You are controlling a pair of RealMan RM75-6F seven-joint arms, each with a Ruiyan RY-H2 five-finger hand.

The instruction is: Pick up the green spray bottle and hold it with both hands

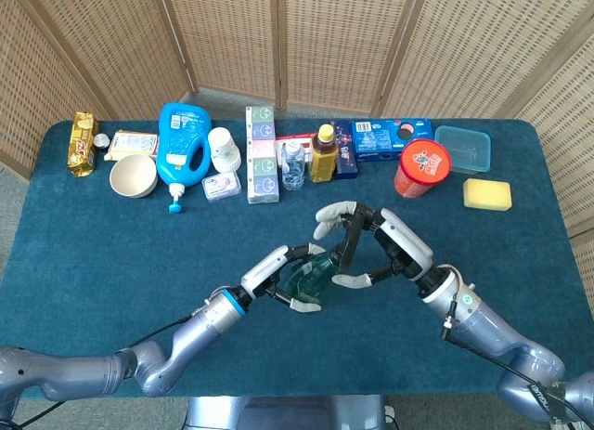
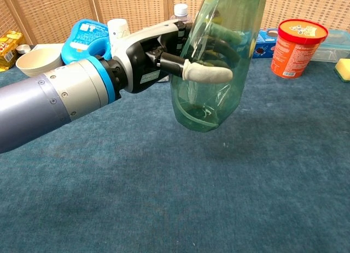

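Observation:
The green spray bottle (image 1: 308, 275) (image 2: 210, 100) hangs tilted above the blue tablecloth, its clear green body low and its black sprayer head (image 1: 351, 237) pointing up and away. My left hand (image 1: 278, 270) (image 2: 158, 59) grips the body from the left, fingers wrapped round it. My right hand (image 1: 373, 249) sits at the sprayer head from the right, fingers arched over its top and thumb below it. Whether they press on it I cannot tell. The chest view cuts off the bottle's top and does not show the right hand.
A row of goods lines the table's far edge: a blue detergent jug (image 1: 181, 144), a white bowl (image 1: 133, 175), small bottles (image 1: 322, 153), boxes, a red cup (image 1: 422, 168), a clear tub (image 1: 462, 148) and a yellow sponge (image 1: 487, 194).

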